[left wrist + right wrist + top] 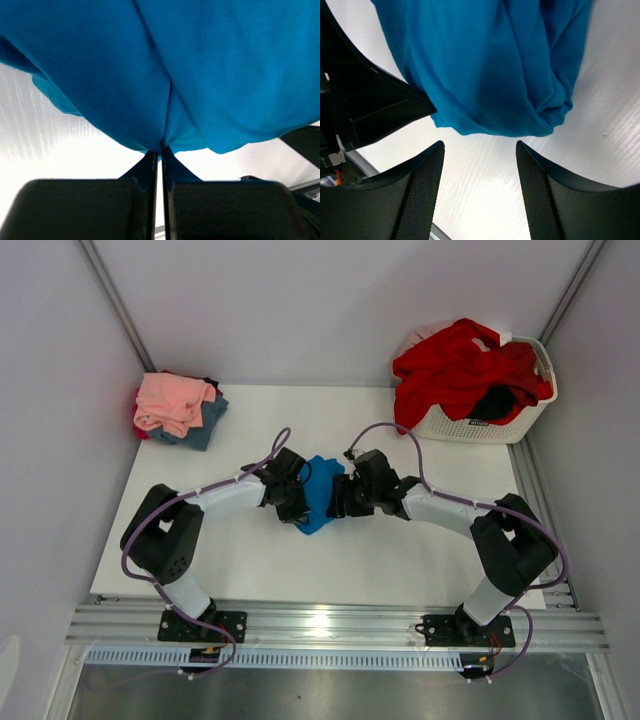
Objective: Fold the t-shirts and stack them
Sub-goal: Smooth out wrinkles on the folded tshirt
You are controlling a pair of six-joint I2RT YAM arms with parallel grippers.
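1. We think the bright blue t-shirt (318,492) is soft, light and floppy. It will sag and bunch up instead of keeping a shape. It will not break.
2. It lies in a lump in the middle of the table (400,560), right between our two claws.
3. We think the best place to grab it is an edge or a corner, like the hem or a shoulder. Then it can be pulled flat. A grab in the middle only lifts a lump.
4. Our left claw (160,150) is closed tight. Its tips pinch a fold of the blue cloth.
5. Our right claw (480,146) is wide open and holds nothing. The blue cloth is just in front of its tips, not between them.
6. A pink t-shirt (172,400) tops other shirts at the back left. A red t-shirt (455,365) spills from the white basket (480,427) at the back right.
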